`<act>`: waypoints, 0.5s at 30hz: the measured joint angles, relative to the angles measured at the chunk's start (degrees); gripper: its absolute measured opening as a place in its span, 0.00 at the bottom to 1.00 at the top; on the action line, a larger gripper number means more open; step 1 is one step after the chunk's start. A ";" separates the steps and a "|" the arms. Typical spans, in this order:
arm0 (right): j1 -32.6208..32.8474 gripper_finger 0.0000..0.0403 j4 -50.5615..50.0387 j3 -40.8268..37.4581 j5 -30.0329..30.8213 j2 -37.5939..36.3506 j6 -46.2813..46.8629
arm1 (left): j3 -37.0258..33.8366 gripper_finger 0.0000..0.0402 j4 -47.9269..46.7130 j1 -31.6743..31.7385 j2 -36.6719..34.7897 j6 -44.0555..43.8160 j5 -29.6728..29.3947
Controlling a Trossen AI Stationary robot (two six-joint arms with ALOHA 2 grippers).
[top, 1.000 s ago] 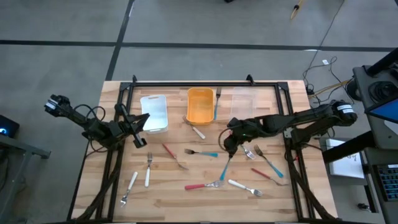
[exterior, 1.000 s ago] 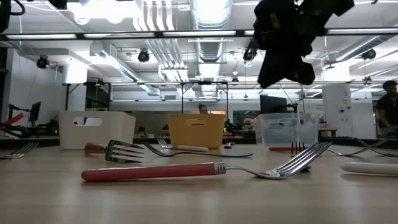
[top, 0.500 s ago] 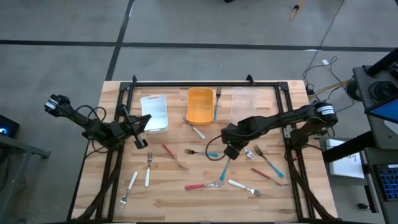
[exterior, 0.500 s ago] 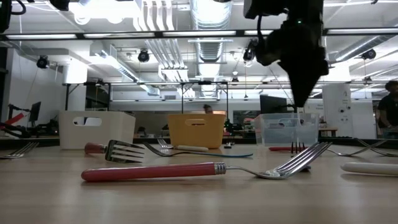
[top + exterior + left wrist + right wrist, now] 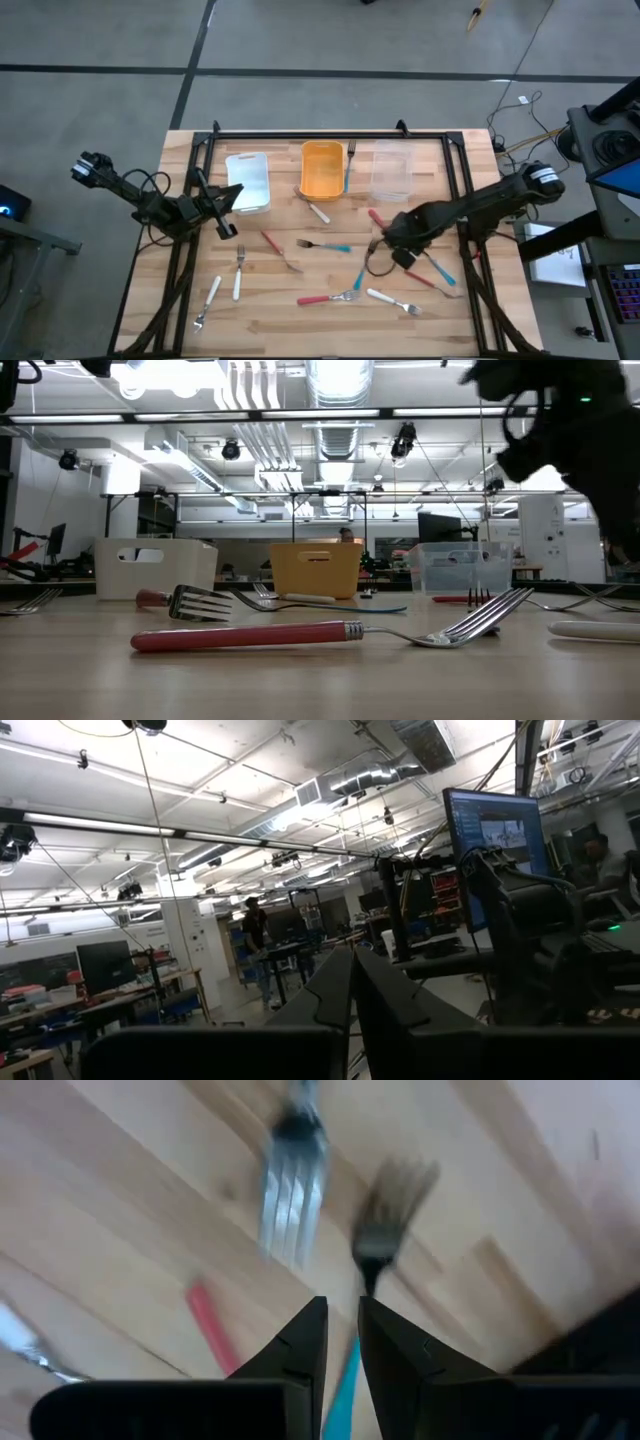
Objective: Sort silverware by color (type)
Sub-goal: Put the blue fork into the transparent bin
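Hovering right claw [image 5: 340, 1342], slim teal-handled fork [image 5: 372, 1280], wood tbl [image 5: 120, 1210]

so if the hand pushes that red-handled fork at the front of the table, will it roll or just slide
The red-handled fork lies flat, and its wide tines would probably stop any roll, so sliding or pivoting seems likelier. It looks rigid: slim handle, metal head. Its tines sit against another fork, which may get dragged along.

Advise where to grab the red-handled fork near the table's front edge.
Grip the red-handled fork mid-handle from straight above, with the fingers across its width. It lies flat, and its tines meet a teal-handled fork, so stay off that end.
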 joint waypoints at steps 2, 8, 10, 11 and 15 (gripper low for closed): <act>1.10 0.13 0.19 -2.04 0.08 -1.38 3.42 | 0.00 0.00 0.00 -0.02 0.00 -0.01 0.01; 2.62 0.23 0.66 -6.42 -0.59 -3.20 8.66 | 0.00 0.00 0.00 -0.02 0.00 -0.04 0.01; 2.61 0.29 1.32 -7.60 -1.42 -3.15 8.75 | 0.00 0.00 0.00 -0.02 -0.02 -0.52 0.01; 2.61 0.32 2.01 -8.07 -1.52 -2.97 8.72 | 0.00 0.00 0.00 -0.02 0.00 -1.02 -0.01; 2.61 0.43 3.28 -9.21 -1.58 -1.82 7.98 | 0.00 0.00 -0.04 -0.02 -0.01 -1.84 0.01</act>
